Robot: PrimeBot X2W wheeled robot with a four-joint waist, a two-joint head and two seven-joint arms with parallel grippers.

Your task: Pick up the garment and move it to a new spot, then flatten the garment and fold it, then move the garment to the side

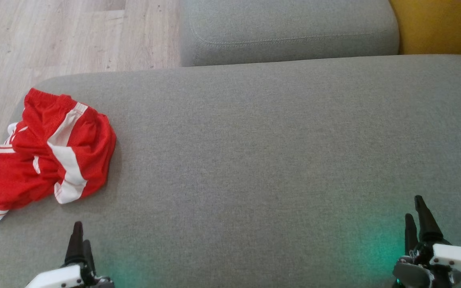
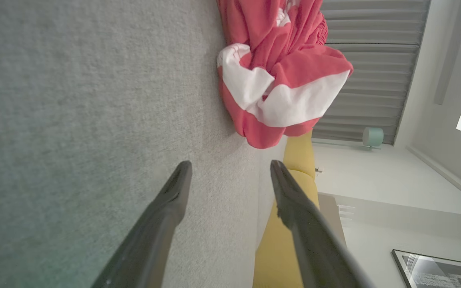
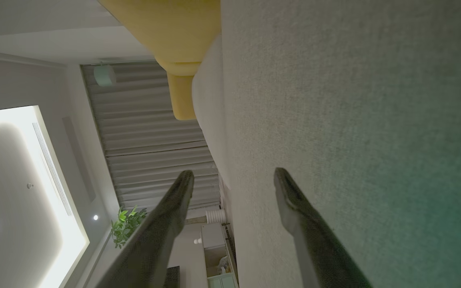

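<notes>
Left hand (image 2: pixel 230 166) spread, red garment (image 2: pixel 302 66) ahead on sofa (image 2: pixel 74 100); right hand (image 3: pixel 234 174) spread, curtain (image 3: pixel 150 148) and plant (image 3: pixel 125 224) beyond

No words, numbers or signs can be read here. The garment (image 1: pixel 46 160) has plain white stripes, and no letters can be made out on it. The picture (image 2: pixel 442 272) on the wall is too blurry to read.

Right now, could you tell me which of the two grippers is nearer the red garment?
The left gripper, close to the garment; the right gripper sits far across the grey cushion.
</notes>
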